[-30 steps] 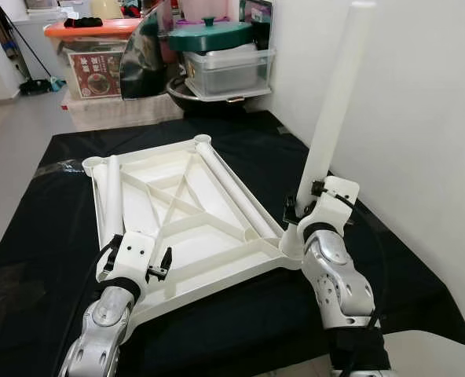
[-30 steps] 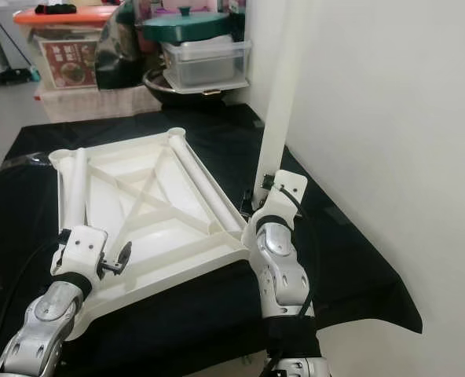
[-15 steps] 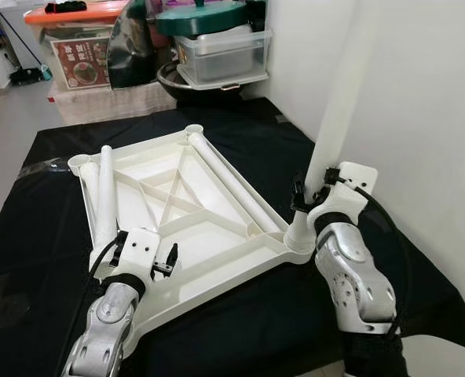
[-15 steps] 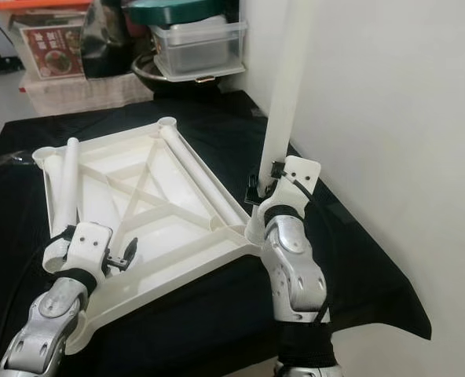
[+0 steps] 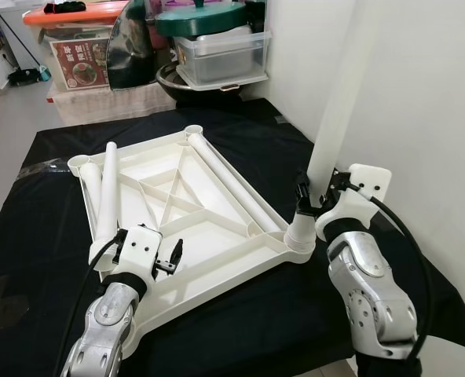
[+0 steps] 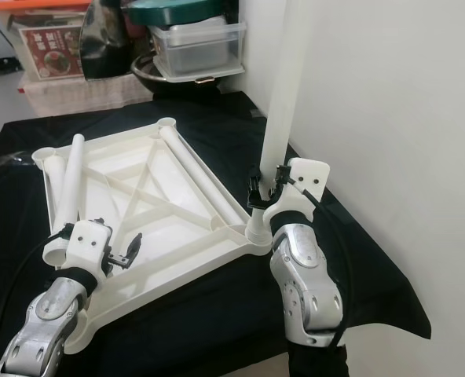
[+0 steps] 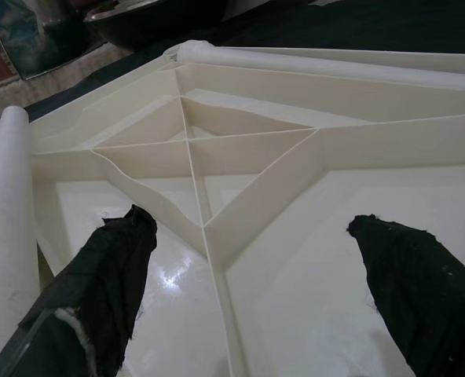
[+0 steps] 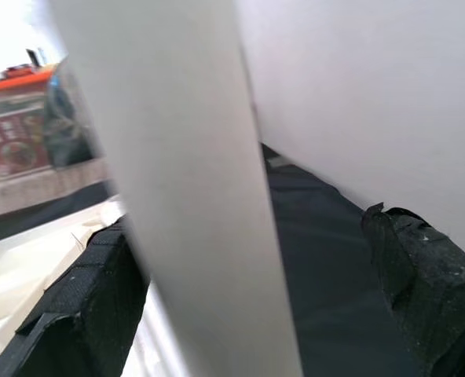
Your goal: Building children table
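White plastic, the upturned tabletop [image 5: 177, 212] lies on a black cloth [image 5: 52, 236]; the left gripper [image 7: 256, 275] hovers spread over its near left corner. At the near right corner, the right gripper [image 5: 315, 188] is open around an upright leg [image 5: 338, 102] in its socket [image 5: 299, 236]. Leg-fitting seems underway; next, probably press it home.

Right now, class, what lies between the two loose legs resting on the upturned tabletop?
In the left eye view, only the tabletop's ribbed underside, crossed by diagonal ribs, separates the legs.

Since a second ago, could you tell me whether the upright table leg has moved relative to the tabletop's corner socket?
No. The table leg between the fingers of the right end effector still stands as it did in the tabletop's corner socket.
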